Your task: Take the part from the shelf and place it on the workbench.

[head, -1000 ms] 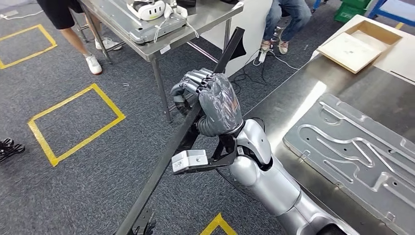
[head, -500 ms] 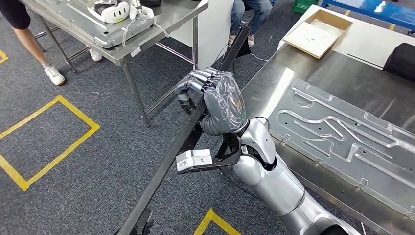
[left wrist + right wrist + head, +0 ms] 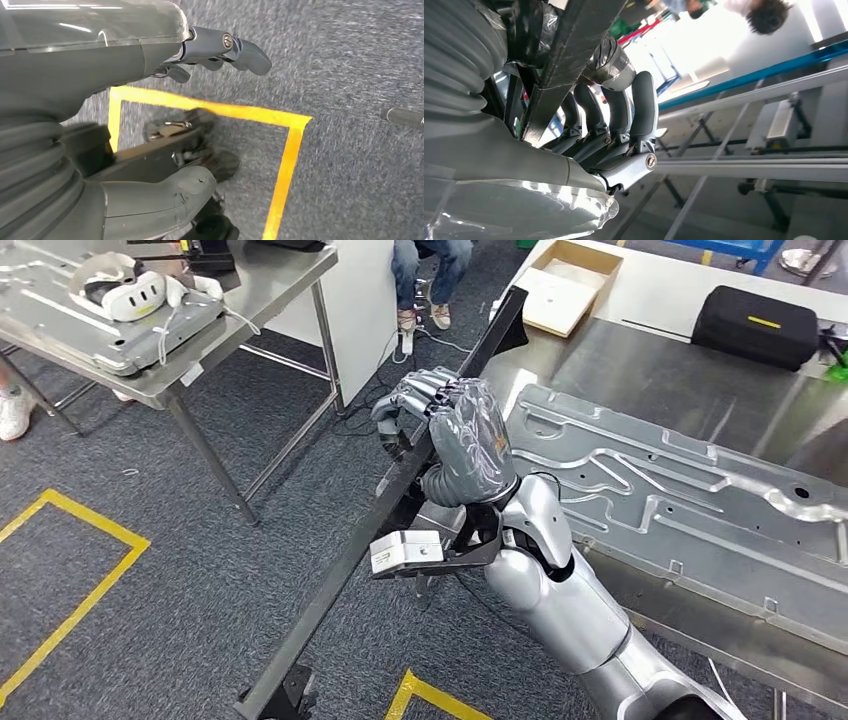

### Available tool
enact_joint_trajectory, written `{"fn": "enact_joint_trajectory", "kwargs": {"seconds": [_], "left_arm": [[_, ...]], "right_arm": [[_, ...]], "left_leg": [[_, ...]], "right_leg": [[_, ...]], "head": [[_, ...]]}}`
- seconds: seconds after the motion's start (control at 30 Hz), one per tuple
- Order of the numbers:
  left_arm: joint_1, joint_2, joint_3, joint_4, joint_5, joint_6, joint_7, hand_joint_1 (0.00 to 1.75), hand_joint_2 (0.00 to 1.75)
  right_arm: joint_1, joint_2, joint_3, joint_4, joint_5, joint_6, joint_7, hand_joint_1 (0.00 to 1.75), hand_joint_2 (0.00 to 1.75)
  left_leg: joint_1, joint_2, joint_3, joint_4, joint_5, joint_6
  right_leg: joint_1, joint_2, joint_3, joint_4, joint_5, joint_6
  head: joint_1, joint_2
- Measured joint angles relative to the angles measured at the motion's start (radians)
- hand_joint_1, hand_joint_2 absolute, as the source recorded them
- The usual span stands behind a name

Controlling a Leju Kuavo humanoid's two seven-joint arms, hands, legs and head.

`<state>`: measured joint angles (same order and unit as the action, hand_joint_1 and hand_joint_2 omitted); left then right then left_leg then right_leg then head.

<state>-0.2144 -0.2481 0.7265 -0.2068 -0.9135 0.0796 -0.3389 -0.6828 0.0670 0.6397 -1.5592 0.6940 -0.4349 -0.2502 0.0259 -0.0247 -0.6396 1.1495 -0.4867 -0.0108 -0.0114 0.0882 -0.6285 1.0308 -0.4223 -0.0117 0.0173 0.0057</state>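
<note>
Black and long, the flat metal bar [image 3: 370, 530] that is the task's part runs slantwise across the head view, its upper end over the near edge of the stainless steel counter [image 3: 640, 370], its lower end low above the grey carpet floor [image 3: 150, 640]. I have the right hand [image 3: 450, 435] clamped round the bar somewhat above its middle; the right wrist view shows the dark fingers [image 3: 644, 107] curled over one face of it. I judge the grip is taken there so that the bar hangs in rough balance and does not swing. The bar is in the air, not yet on the counter, which already carries a large pressed silver metal panel [image 3: 690, 490] and, further back, a black case [image 3: 765, 325]. I judge the bar must go down beside that panel. The left hand [image 3: 220, 50] hangs over the carpet and a yellow tape square [image 3: 285, 155], fingers loosely bent, holding nothing.
</note>
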Motion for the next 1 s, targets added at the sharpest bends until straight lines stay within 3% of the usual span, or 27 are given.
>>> {"fn": "enact_joint_trajectory", "kwargs": {"seconds": [0.03,0.1,0.17,0.23,0.3,0.37,0.4,0.43,0.47,0.53,0.6,0.67,0.7,0.77,0.8,0.87,0.9,0.93,1.0], "left_arm": [[0.0,0.0,0.0,0.0,-0.003,0.006,0.004,0.0,1.75],[0.001,0.0,0.0,0.0,-0.005,0.009,0.007,0.0,1.75],[0.0,-0.002,0.0,0.0,-0.005,0.008,0.007,0.0,1.75],[-0.004,-0.005,0.0,0.0,-0.006,0.008,0.006,0.0,1.75],[-0.005,-0.006,0.0,0.0,-0.007,0.008,0.005,0.0,1.75],[-0.002,-0.006,0.0,0.0,-0.006,0.006,0.007,0.0,1.75],[-0.001,-0.006,0.0,0.0,-0.006,0.004,0.008,0.0,1.75],[-0.001,-0.006,0.0,0.0,-0.005,0.003,0.009,0.0,1.75],[-0.002,-0.006,0.0,0.0,-0.004,0.001,0.01,0.0,1.75],[-0.004,-0.006,0.0,0.0,-0.004,-0.004,0.012,0.0,1.75],[-0.004,-0.006,0.0,0.0,-0.003,-0.007,0.014,0.0,1.75],[-0.005,-0.005,0.0,0.0,-0.003,-0.008,0.015,0.0,1.75],[-0.006,-0.005,0.0,0.0,-0.003,-0.008,0.016,0.0,1.75],[-0.008,-0.005,0.0,0.0,-0.003,-0.007,0.014,0.0,1.75],[-0.007,-0.004,0.0,0.0,-0.004,-0.007,0.013,0.0,1.75],[-0.002,-0.003,0.0,0.0,-0.004,-0.008,0.01,0.0,1.75],[0.001,-0.003,0.0,0.0,-0.003,-0.01,0.01,0.0,1.75],[0.002,-0.002,0.0,0.0,-0.003,-0.011,0.009,0.0,1.75],[0.002,-0.001,0.0,0.0,-0.001,-0.014,0.008,0.0,1.75]], "right_arm": [[0.0,0.0,-0.001,0.001,0.003,0.0,0.001,1.75,1.75],[0.0,-0.001,-0.003,0.002,0.008,0.0,0.003,1.75,1.75],[0.001,-0.004,-0.007,0.003,0.009,0.0,0.005,1.75,1.75],[-0.002,-0.007,-0.015,0.003,0.009,0.0,0.006,1.75,1.75],[-0.006,-0.009,-0.019,0.004,0.009,0.0,0.006,1.75,1.75],[-0.006,-0.011,-0.022,0.008,0.009,0.0,0.008,1.75,1.75],[-0.005,-0.014,-0.025,0.011,0.009,0.0,0.008,1.75,1.75],[-0.005,-0.017,-0.028,0.014,0.01,0.0,0.01,1.75,1.75],[-0.006,-0.02,-0.033,0.016,0.01,-0.001,0.011,1.75,1.75],[-0.009,-0.024,-0.046,0.021,0.01,-0.001,0.012,1.75,1.75],[-0.014,-0.027,-0.06,0.026,0.01,-0.002,0.013,1.75,1.75],[-0.016,-0.031,-0.072,0.031,0.01,-0.002,0.013,1.75,1.75],[-0.016,-0.034,-0.078,0.033,0.01,-0.003,0.014,1.75,1.75],[-0.016,-0.037,-0.091,0.036,0.011,-0.007,0.019,1.75,1.75],[-0.015,-0.038,-0.098,0.039,0.011,-0.01,0.021,1.75,1.75],[-0.01,-0.042,-0.117,0.049,0.011,-0.014,0.024,1.75,1.75],[-0.006,-0.045,-0.129,0.057,0.011,-0.015,0.025,1.75,1.75],[-0.003,-0.049,-0.142,0.063,0.011,-0.016,0.024,1.75,1.75],[0.001,-0.057,-0.167,0.076,0.01,-0.018,0.023,1.75,1.75]], "left_leg": [[0.003,-0.023,0.022,-0.054,0.019,0.001],[0.004,-0.052,0.039,-0.096,0.02,0.006],[0.003,-0.036,0.041,-0.102,0.024,0.016],[0.005,-0.013,0.045,-0.11,0.029,0.03],[0.003,0.013,0.047,-0.114,0.03,0.039],[0.0,0.043,0.047,-0.114,0.027,0.043],[-0.001,0.057,0.048,-0.114,0.025,0.044],[-0.002,0.07,0.05,-0.114,0.023,0.043],[-0.002,0.081,0.053,-0.114,0.02,0.042],[-0.006,0.1,0.061,-0.114,0.013,0.036],[-0.012,0.117,0.068,-0.116,0.007,0.027],[-0.015,0.137,0.076,-0.12,0.001,0.016],[-0.014,0.133,0.079,-0.116,-0.006,0.011],[-0.011,0.092,0.06,-0.063,-0.042,0.004],[-0.01,0.063,0.034,-0.006,-0.072,0.002],[-0.009,0.036,-0.037,0.129,-0.124,0.001],[-0.009,0.033,-0.061,0.167,-0.127,0.0],[-0.009,0.031,-0.069,0.168,-0.109,0.001],[-0.008,0.015,-0.03,0.057,-0.027,0.005]], "right_leg": [[0.0,0.012,-0.005,0.009,-0.003,0.005],[-0.002,0.033,-0.017,0.017,-0.003,0.018],[-0.006,0.044,-0.025,0.015,0.001,0.03],[-0.001,-0.003,-0.042,0.047,-0.017,0.039],[0.001,-0.065,-0.093,0.15,-0.069,0.045],[-0.002,-0.082,-0.152,0.26,-0.106,0.049],[-0.003,-0.084,-0.163,0.275,-0.101,0.049],[-0.003,-0.087,-0.153,0.253,-0.078,0.047],[-0.002,-0.095,-0.124,0.197,-0.043,0.045],[0.01,-0.141,-0.057,0.068,0.005,0.034],[0.022,-0.167,-0.029,0.01,0.011,0.021],[0.022,-0.144,-0.029,0.006,0.01,0.009],[0.02,-0.132,-0.027,0.002,0.012,0.004],[0.012,-0.109,-0.02,-0.006,0.014,-0.008],[0.01,-0.099,-0.018,-0.007,0.014,-0.012],[0.009,-0.073,-0.017,-0.006,0.013,-0.017],[0.009,-0.059,-0.016,-0.005,0.012,-0.017],[0.009,-0.044,-0.014,-0.004,0.011,-0.017],[0.008,-0.015,-0.01,0.001,0.008,-0.014]], "head": [[0.0,0.0],[0.0,0.0],[0.0,0.0],[0.004,0.0],[0.009,0.0],[0.008,0.0],[0.008,0.0],[0.008,0.0],[0.008,0.0],[0.008,0.0],[0.008,0.0],[0.008,0.0],[0.008,0.0],[0.007,0.0],[0.007,0.0],[0.007,0.0],[0.007,0.0],[0.007,0.0],[0.007,0.0]]}}
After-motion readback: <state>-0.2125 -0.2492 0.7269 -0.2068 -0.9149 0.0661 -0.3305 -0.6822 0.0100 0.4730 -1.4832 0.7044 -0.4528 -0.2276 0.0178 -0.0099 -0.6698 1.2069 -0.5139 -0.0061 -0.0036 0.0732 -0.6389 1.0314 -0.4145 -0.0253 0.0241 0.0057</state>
